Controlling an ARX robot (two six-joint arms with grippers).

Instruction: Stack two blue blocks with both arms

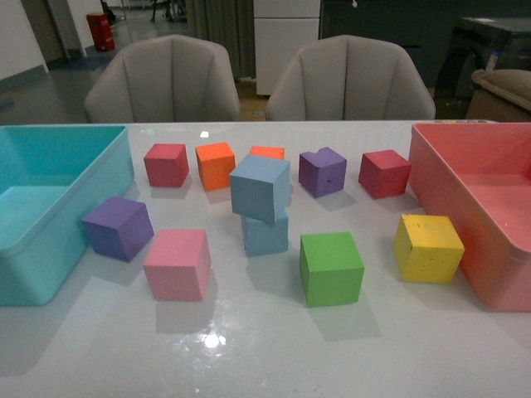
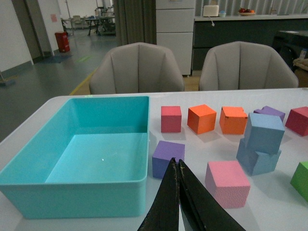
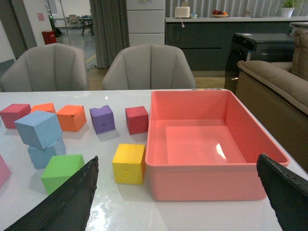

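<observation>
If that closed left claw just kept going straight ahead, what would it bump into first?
Hard to say: the left gripper, fingers pressed shut, lines up with the purple cube in the left wrist view. Its height above the table is hard to judge, so it might bump into that one, reach the red cube behind, or pass over both.

A teal bin [image 1: 50, 240] sits at the table's [image 1: 265, 356] left edge, a pink bin [image 1: 465, 199] at its right edge. Green cube [image 1: 331, 268], yellow cube [image 1: 428, 247] and pink cube [image 1: 177, 263] lie nearer the front edge.

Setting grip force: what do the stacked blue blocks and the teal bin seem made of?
Top blue block and bottom blue block: probably foam, matte and slightly grainy, with soft edges. Teal bin: likely moulded plastic, smooth with a faint sheen and a rolled rim.
</observation>
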